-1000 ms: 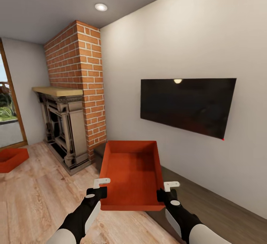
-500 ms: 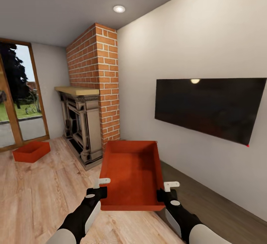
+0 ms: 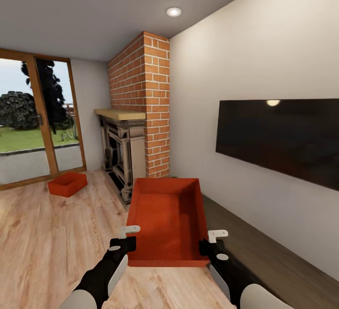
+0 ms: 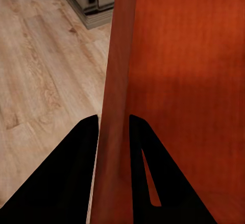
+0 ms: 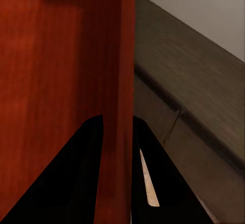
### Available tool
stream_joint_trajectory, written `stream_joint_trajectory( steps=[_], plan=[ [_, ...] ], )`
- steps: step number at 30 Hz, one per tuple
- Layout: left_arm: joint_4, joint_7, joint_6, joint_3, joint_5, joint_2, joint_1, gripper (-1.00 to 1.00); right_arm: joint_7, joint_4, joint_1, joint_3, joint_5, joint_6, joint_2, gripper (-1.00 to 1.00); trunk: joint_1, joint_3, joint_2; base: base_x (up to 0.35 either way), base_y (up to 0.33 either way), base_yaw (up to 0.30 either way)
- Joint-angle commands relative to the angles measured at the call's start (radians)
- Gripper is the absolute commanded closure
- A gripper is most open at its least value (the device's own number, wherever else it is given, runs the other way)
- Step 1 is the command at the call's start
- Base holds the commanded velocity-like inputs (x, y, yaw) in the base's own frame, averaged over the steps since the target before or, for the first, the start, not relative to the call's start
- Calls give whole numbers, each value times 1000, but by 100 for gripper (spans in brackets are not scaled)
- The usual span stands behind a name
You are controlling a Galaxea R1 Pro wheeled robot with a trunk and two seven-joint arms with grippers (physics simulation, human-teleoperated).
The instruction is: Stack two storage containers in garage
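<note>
The held storage container (image 3: 167, 222) is carried in front of the robot, open top up, its long axis running straight away from the robot toward the brick fireplace (image 3: 136, 125). Its near short wall sits between the two arms, its far end pointing at the corner where the fireplace meets the white wall.

Both arms reach forward, roughly parallel and level with each other — one at each near corner. The left tool (image 3: 126, 240) is clenched on the left long wall; in the left wrist view its dark fingers (image 4: 76, 173) pinch that wall edge-on, one inside and one outside. The right tool (image 3: 212, 243) grips the right long wall likewise, with its fingers (image 5: 84, 178) either side of the rim.

Below the container lies the light wood-plank floor (image 3: 42, 243); to its right runs the long dark worktop (image 3: 263, 252) under the black TV (image 3: 282, 139).

The second storage container (image 3: 67, 184) rests on the plank floor well apart — near the glass door (image 3: 40, 121), left of the fireplace, its long axis angled toward the door.
</note>
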Motion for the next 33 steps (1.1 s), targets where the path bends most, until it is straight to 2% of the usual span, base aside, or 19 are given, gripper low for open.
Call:
stream_joint_trajectory(
  steps=[1, 33],
  plan=[
    [-3, 33, 8, -2, -17, 1, -1, 100, -5, 0, -1, 2, -15, -4, 0, 100, 0, -2, -1, 0, 0, 271],
    [-2, 33, 8, -3, -17, 3, -1, 100, -5, 0, -1, 2, -14, -3, 0, 100, 0, -2, -1, 0, 0, 270]
  ],
)
